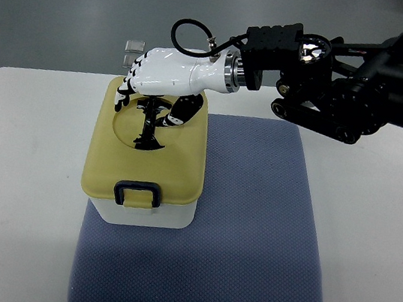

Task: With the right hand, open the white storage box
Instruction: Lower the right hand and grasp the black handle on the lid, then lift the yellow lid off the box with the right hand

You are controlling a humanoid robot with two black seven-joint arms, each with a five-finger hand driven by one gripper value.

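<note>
Right hand [163, 77] over the far part of the box [145, 159] lid [178, 155], fingers [147, 120] curled down into the lid's round recess; can't tell if they grip anything. Box sits on the blue mat's [251, 227] left part, on the white surface [22, 185]. Black latch [138, 192] at near edge, down.

One storage box [139, 202], one mat [251, 227], one hand [163, 77]

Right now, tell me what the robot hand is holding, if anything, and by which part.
Cannot be told for certain: the right robot hand rests over the far end of the box's yellow lid, fingers curled down onto it, and whether they grasp anything can't be made out.
</note>
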